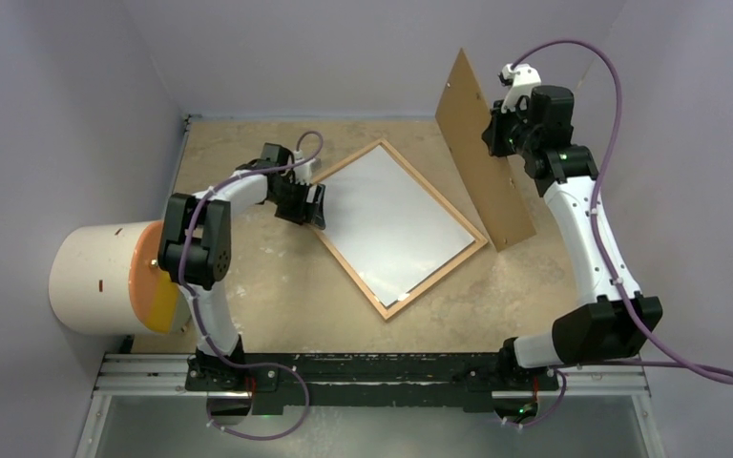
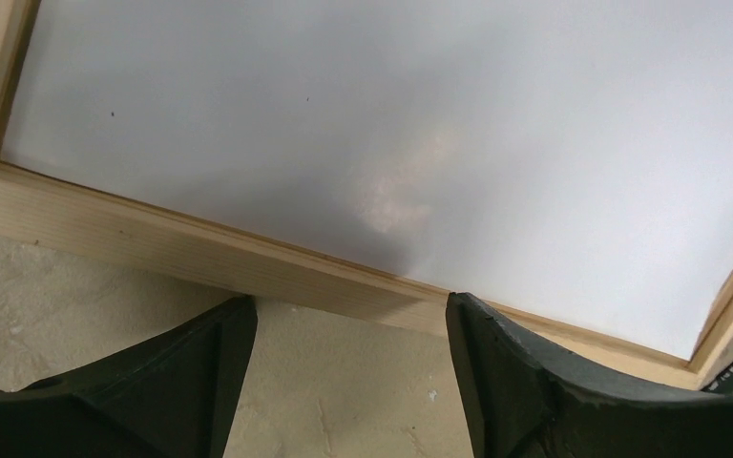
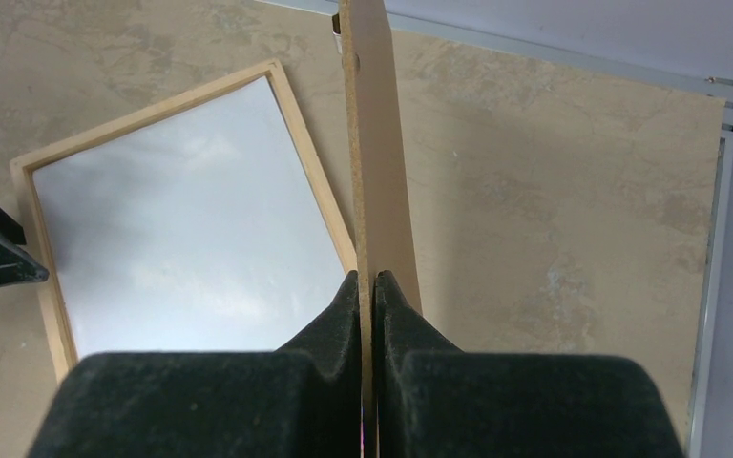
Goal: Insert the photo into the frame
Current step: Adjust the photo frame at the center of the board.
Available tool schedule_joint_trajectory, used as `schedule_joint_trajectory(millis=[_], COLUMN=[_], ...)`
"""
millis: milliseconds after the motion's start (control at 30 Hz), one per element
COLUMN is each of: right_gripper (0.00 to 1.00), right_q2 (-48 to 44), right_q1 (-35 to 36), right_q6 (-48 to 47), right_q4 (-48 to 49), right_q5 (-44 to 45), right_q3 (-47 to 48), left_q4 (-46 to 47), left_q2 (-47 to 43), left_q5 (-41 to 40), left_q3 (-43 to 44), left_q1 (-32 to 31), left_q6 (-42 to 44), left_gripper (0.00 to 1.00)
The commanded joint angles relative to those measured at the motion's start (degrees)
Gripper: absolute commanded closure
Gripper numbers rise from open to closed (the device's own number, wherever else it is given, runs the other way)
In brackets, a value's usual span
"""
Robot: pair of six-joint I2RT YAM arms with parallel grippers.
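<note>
The light-wood frame (image 1: 350, 275) lies flat and turned diagonally on the table. A plain white sheet (image 1: 398, 224) fills it, which looks like the photo's white back; no printed side shows. My left gripper (image 1: 317, 205) is open and empty at the frame's left edge. In the left wrist view its jaws (image 2: 350, 303) stand apart, with the tips at the moulding (image 2: 200, 253) below the white sheet (image 2: 420, 124). My right gripper (image 1: 492, 134) is shut on the brown backing board (image 1: 482, 162) and holds it upright beside the frame's far right edge. The right wrist view shows the gripper (image 3: 366, 279), the board (image 3: 372, 143) and the frame (image 3: 40, 267).
A white cylinder with an orange disc face (image 1: 105, 277) lies at the table's left, beside the left arm. A metal rail (image 1: 372, 377) runs along the near edge under both bases. Purple-grey walls enclose the table on the left, back and right.
</note>
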Motion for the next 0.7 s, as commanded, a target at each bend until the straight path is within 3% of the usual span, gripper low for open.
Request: schedule_joint_trajectory(millis=[0,333,667], right_gripper=[1.0,1.0,1.0], right_q2=[-0.6,-2.9,-7.6], right_q1=[0.0,-0.1,-0.1], right_q6=[7.4,9.4,14.5], right_q4=[0.2,0.1,0.6], right_q5=[-5.4,-8.7,-15.3], right_q3=[-2.3,-3.4,-4.2], left_q4=[-0.8,-3.1,-0.8], left_q2=[4.2,4.0,1.9], left_q5=[-9.0,-19.4,-24.1], left_q3=[0.9,1.8,0.3], left_q1=[-2.6,-2.5,2.7], left_q6=[2.1,10.5,24.3], left_gripper=[0.25,0.41,0.48])
